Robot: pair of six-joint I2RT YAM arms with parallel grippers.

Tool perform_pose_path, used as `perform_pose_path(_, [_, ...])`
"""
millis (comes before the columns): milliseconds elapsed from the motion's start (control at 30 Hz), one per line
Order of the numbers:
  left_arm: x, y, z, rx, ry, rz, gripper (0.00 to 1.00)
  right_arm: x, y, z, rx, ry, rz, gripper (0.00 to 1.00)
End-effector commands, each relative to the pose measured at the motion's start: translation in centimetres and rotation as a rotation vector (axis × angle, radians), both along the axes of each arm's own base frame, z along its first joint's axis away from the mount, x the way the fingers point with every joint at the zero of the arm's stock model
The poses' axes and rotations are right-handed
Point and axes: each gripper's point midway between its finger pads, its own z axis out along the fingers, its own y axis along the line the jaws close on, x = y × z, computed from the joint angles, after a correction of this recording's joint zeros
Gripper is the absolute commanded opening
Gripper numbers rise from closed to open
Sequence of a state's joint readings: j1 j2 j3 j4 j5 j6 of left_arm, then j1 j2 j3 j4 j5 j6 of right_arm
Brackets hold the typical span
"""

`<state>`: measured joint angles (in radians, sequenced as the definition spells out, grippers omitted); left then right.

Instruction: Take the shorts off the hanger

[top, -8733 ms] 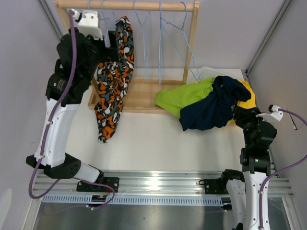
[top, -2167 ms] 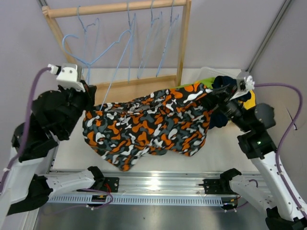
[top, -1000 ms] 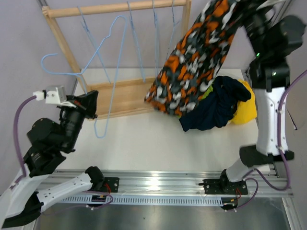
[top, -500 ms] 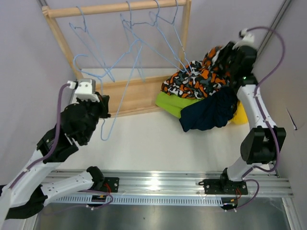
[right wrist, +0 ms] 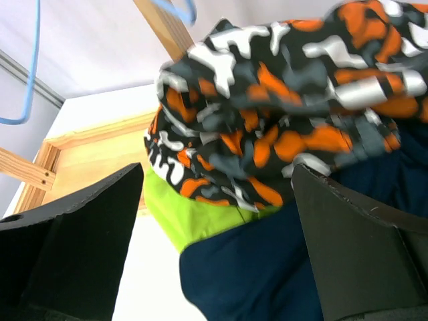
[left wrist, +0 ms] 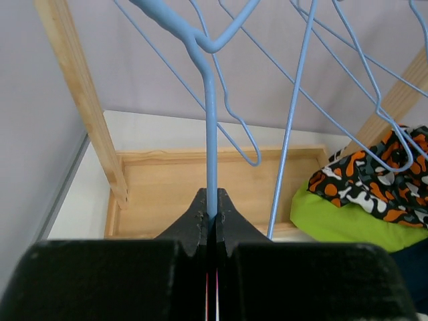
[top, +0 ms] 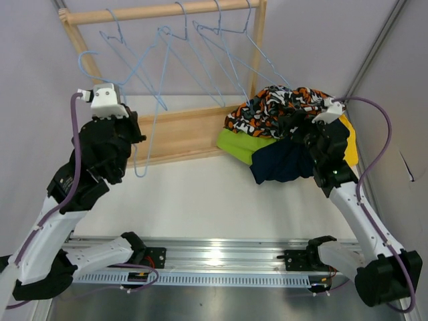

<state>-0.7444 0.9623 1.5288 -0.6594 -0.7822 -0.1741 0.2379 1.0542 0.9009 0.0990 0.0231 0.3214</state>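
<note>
The orange-black-white patterned shorts (top: 281, 107) (right wrist: 281, 100) lie loose on top of a pile at the back right. Under them are the lime green shorts (top: 239, 142) (right wrist: 190, 214), the navy shorts (top: 284, 164) (right wrist: 247, 274) and a yellow pair (top: 349, 148). My right gripper (top: 299, 134) (right wrist: 217, 224) hangs open just in front of the pile, nothing between its fingers (right wrist: 80, 234). My left gripper (top: 134, 136) (left wrist: 210, 202) is shut on the wire of a bare light blue hanger (top: 142, 162) (left wrist: 209, 134), held up beside the rack's left post.
The wooden rack (top: 184, 130) stands at the back of the table, its top bar (top: 167, 11) carrying several bare blue wire hangers (top: 224, 50) that swing at angles. A grey wall closes each side. The rail with the arm bases runs along the near edge.
My right arm came down from high up, laid the patterned shorts on the pile and opened. My left arm raised the bare hanger closer to the rack.
</note>
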Motion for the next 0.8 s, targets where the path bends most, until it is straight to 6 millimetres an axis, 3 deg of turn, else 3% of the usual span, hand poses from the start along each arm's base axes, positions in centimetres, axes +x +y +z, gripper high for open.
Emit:
perform_pose_path(0, [0.7,1.2,1.9,0.013,-0.037,0.064,0.0,-1.3,-1.0,-1.3,-0.013,0.009,-0.036,0.99])
perform_pose_path(133, [3.2,0.3,2.2,0.031,-0.027,0.068,0.0,-3.2,-1.3,-2.1,-0.011,0.021,-0.027,1.0])
perform_pose_path(167, [4.5,-0.5,1.6,0.052,-0.005,0.067,0.0,-3.6,-1.3,-2.2,-0.006,0.018,-0.021,1.0])
perform_pose_path(233, [6.0,-0.6,2.6,0.043,-0.021,0.069,0.0,-4.7,-1.2,-2.3,0.013,0.013,-0.003,1.0])
perform_pose_path(267, [7.7,-1.4,1.8,0.071,0.005,0.068,0.0,-5.0,-1.1,-2.3,0.017,0.011,0.002,0.99])
perform_pose_path(300, [8.3,-0.9,3.9,0.051,-0.032,0.084,0.0,-5.4,-1.2,-2.6,0.022,0.02,0.003,0.99])
perform_pose_path(333, [9.1,-1.1,4.0,0.062,-0.029,0.085,0.0,-6.1,-1.2,-2.3,0.026,0.007,0.008,0.99])
perform_pose_path(367, [11.1,-1.9,2.6,0.105,0.02,0.085,0.0,-6.4,-1.3,-2.3,0.028,0.002,0.008,0.99])
perform_pose_path(433, [12.2,-1.8,5.1,0.087,-0.022,0.096,0.0,-7.1,-1.5,-1.7,0.035,-0.024,0.007,1.0])
perform_pose_path(500, [14.6,-2.5,5.0,0.113,-0.009,0.103,0.0,-7.7,-1.3,-2.4,0.029,0.0,0.026,1.0])
perform_pose_path(567, [15.3,-2.3,8.3,0.093,-0.077,0.119,0.0,-8.2,-1.1,-2.8,0.028,0.001,0.045,0.99])
perform_pose_path(600, [17.9,-3.0,6.0,0.134,-0.018,0.124,0.0,-8.3,-1.0,-3.0,0.026,0.007,0.051,0.99])
perform_pose_path(633, [18.9,-3.3,5.7,0.14,-0.01,0.122,0.0,-8.4,-1.0,-3.3,0.025,0.012,0.055,1.0])
perform_pose_path(667, [18.3,-2.6,9.4,0.117,-0.094,0.129,0.0,-8.6,-0.9,-3.7,0.024,0.019,0.063,0.99])
perform_pose_path(767, [21.0,-3.5,8.8,0.157,-0.105,0.132,0.0,-8.9,-0.7,-4.5,0.011,0.032,0.079,0.99])
